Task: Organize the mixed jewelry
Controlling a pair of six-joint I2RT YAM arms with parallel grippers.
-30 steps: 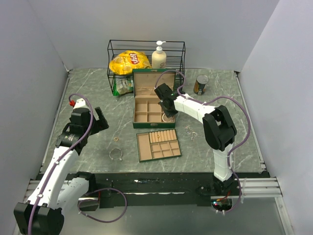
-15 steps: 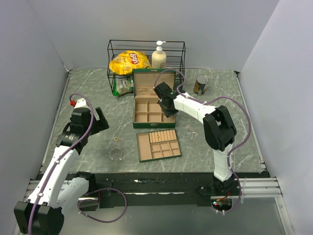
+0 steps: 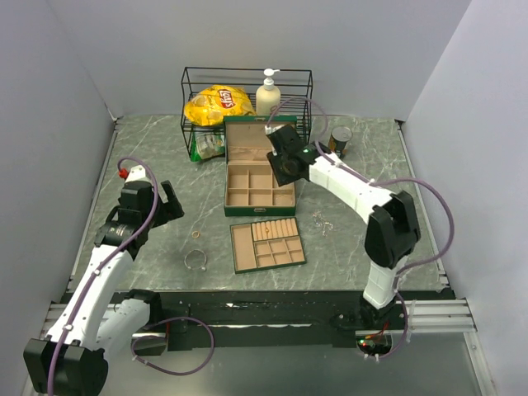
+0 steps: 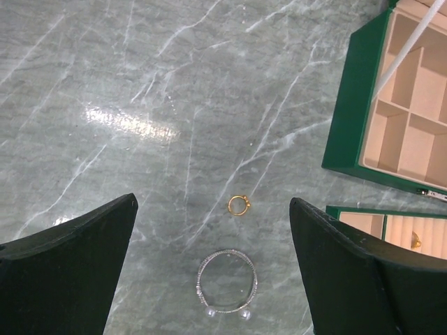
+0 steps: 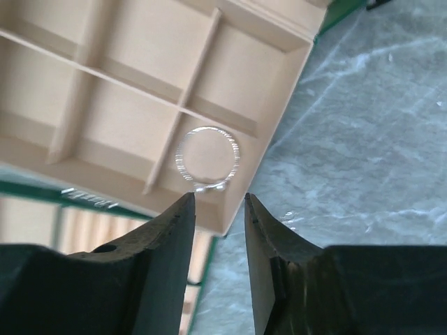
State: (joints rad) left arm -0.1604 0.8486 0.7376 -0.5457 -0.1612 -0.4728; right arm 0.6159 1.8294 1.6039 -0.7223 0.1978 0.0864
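A thin silvery bangle [image 5: 207, 158] lies in the front right compartment of the green box [image 3: 232, 169], just ahead of my right gripper [image 5: 218, 199]. That gripper [image 3: 283, 173] hovers above the box with its jaws a little apart and nothing between them. A small gold ring [image 4: 238, 205] and a silvery bangle with two pearl beads [image 4: 227, 283] lie on the marble between the wide-open fingers of my left gripper [image 4: 213, 202], which is above them. In the top view the ring [image 3: 196, 234] and bangle [image 3: 195, 260] lie left of the tray. More silvery pieces [image 3: 322, 223] lie right of the tray.
The flat compartment tray [image 3: 239, 247] lies in front of the box, with a small gold piece [image 4: 414, 241] in it. A wire rack [image 3: 188, 99] with a chip bag and a soap bottle stands at the back. A can [image 3: 338, 142] stands at the back right.
My right gripper has lifted up and back out of the box, leaving the bangle in the front right compartment. The left arm has not moved.
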